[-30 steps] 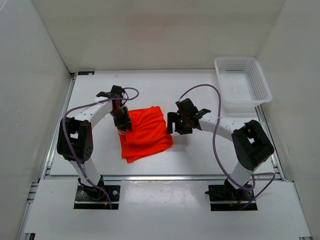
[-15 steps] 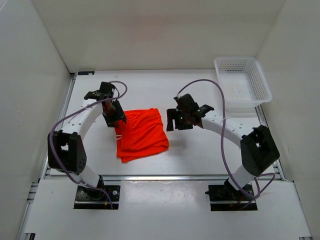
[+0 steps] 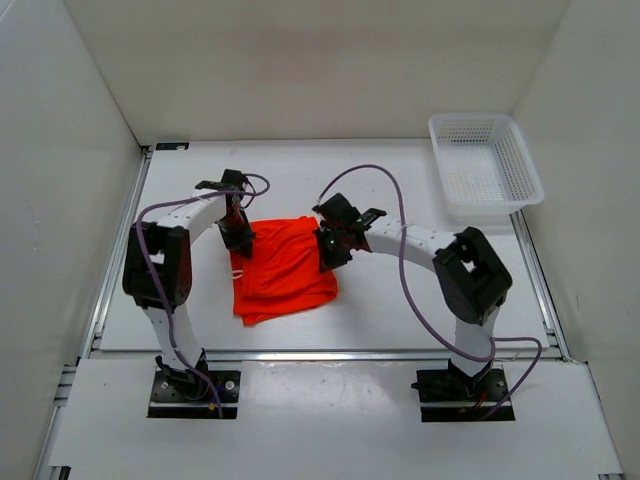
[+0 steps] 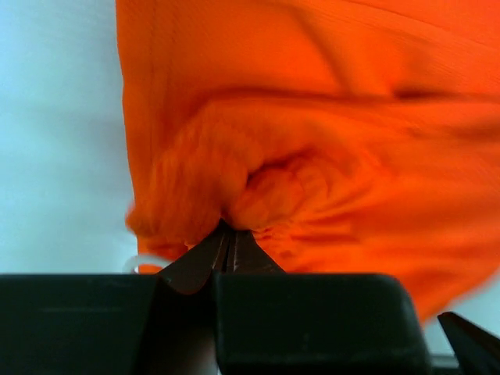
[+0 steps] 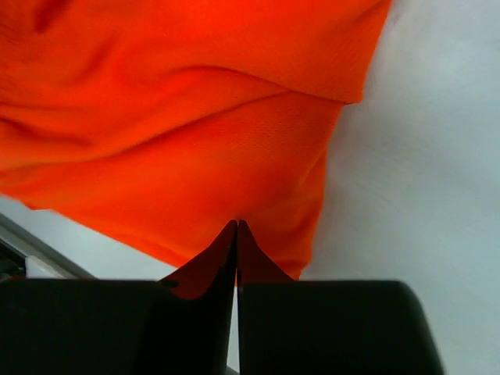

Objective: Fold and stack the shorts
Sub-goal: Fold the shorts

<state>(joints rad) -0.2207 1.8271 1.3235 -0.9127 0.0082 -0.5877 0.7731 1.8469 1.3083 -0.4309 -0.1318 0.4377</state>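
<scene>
left gripper (image 4: pixel 230 232) is pinched tight with a bunched knot of the shorts (image 3: pixel 285 270) gathered right at its tips, so that corner looks caught for a fold. right gripper (image 5: pixel 237 226) has its jaws pressed together at the opposite hem; can't tell if cloth is trapped. the shorts lie on the table (image 3: pixel 400 310) between both tools. the white basket (image 3: pixel 485 212) sits well beyond the right gripper, likely the stacking spot.
</scene>
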